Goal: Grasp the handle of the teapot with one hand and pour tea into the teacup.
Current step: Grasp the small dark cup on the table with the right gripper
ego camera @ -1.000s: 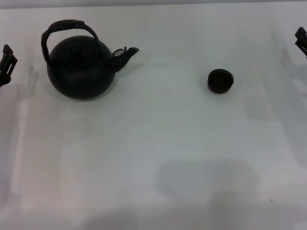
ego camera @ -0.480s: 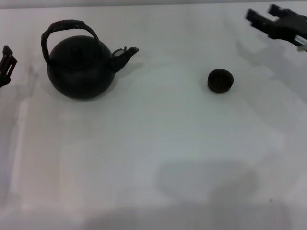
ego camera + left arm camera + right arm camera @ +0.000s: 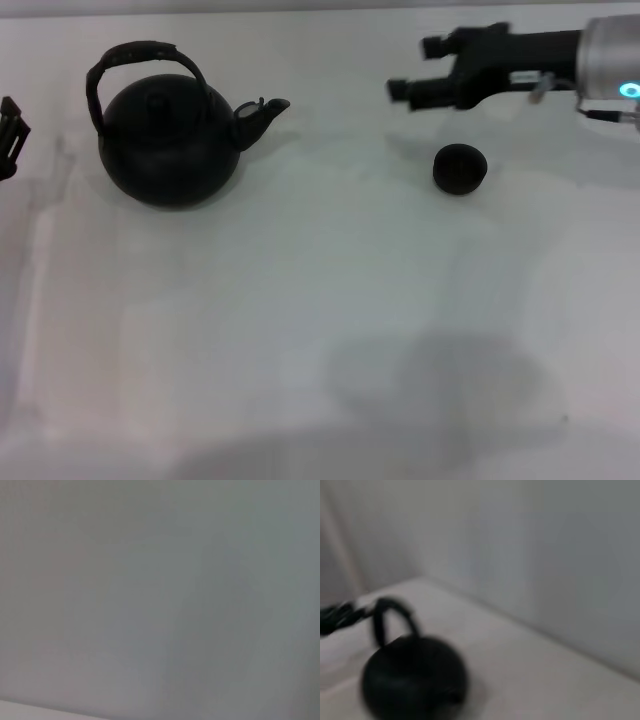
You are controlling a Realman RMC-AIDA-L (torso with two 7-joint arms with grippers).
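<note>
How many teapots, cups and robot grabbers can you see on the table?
Teapots: 1, the black teapot with its hoop handle.
Cups: 1, the little teacup.
Grabbers: 2, the right gripper open above the cup, the left gripper at the table's edge.
Total: 4.

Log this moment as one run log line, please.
right pincer: open, in the air beyond the teacup, pointing toward the teapot | left pincer: parked at table edge | handle: ungrasped
</note>
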